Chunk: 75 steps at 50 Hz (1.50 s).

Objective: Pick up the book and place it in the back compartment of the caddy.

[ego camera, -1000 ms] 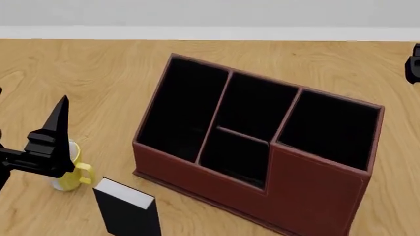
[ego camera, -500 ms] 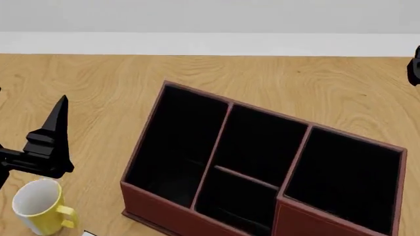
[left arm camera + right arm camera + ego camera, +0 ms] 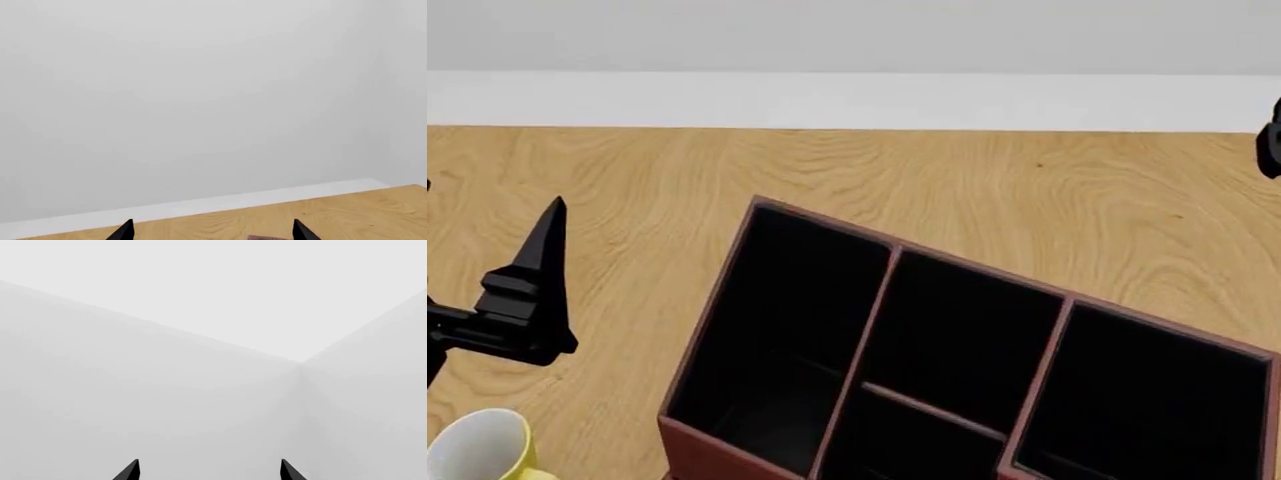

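The book is out of view. The red-brown caddy (image 3: 714, 330) with black lining fills the lower right of the head view, its near side cut off by the frame. A low divider (image 3: 934, 411) splits its middle column; I cannot tell which half is the back compartment. My left gripper (image 3: 545, 255) hovers left of the caddy, above the wood, open and empty. In the left wrist view the left gripper (image 3: 212, 231) shows two spread tips, with a sliver of the caddy (image 3: 267, 237) between them. The right gripper (image 3: 209, 470) is open, facing blank wall.
A yellow-and-white mug (image 3: 481, 450) stands at the bottom left, below my left gripper. Part of my right arm (image 3: 1268, 140) shows at the right edge. The wooden surface (image 3: 1028, 190) runs back to a white wall.
The head view has tilted upward: caddy and mug slid down the frame, and the book dropped out at the bottom. Both arms hold the same place in the view.
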### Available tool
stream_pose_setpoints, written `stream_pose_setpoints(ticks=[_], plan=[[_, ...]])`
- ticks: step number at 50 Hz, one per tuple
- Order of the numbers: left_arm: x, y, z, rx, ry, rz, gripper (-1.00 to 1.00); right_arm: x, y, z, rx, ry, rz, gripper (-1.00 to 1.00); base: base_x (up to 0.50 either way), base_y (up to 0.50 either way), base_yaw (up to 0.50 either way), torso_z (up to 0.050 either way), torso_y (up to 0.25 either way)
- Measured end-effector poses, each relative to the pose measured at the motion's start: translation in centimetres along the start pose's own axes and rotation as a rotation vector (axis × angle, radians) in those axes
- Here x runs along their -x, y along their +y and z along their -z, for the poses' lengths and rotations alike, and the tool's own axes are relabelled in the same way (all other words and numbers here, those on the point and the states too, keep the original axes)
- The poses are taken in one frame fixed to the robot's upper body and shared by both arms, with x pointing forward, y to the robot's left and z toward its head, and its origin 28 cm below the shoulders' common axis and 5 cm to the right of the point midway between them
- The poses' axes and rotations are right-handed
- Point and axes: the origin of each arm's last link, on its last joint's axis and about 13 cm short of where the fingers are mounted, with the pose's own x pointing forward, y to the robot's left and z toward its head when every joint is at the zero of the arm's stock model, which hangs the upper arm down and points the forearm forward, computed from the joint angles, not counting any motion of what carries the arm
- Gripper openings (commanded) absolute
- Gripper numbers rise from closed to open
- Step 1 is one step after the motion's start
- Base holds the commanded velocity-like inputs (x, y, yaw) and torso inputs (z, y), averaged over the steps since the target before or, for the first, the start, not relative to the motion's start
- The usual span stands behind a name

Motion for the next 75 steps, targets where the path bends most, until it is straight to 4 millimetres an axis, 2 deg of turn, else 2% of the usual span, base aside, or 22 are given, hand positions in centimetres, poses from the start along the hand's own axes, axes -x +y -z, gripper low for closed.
stream_pose_setpoints(ticks=[9, 52, 65, 75], plan=[[0.0, 0.0, 0.0, 0.001, 0.005, 0.000, 1.00, 0.0, 0.0, -0.1, 0.001, -0.004, 0.002, 1.00, 0.00, 0.00, 0.00, 0.000, -0.060], [0.0, 0.0, 0.0, -0.008, 0.018, 0.002, 1.00, 0.1, -0.1, 0.0, 0.001, -0.001, -0.001, 1.00, 0.00, 0.00, 0.00, 0.000, -0.187], [0.1, -0.1, -0.2, -0.014, 0.025, 0.023, 1.00, 0.2, -0.1, 0.0, 0.000, 0.000, -0.001, 1.00, 0.00, 0.00, 0.00, 0.000, -0.006], [1.0, 0.3, -1.3, -0.060, 0.072, 0.109, 1.00, 0.2, 0.0, 0.1, -0.001, 0.002, -0.004, 1.00, 0.00, 0.00, 0.00, 0.000, 0.000]])
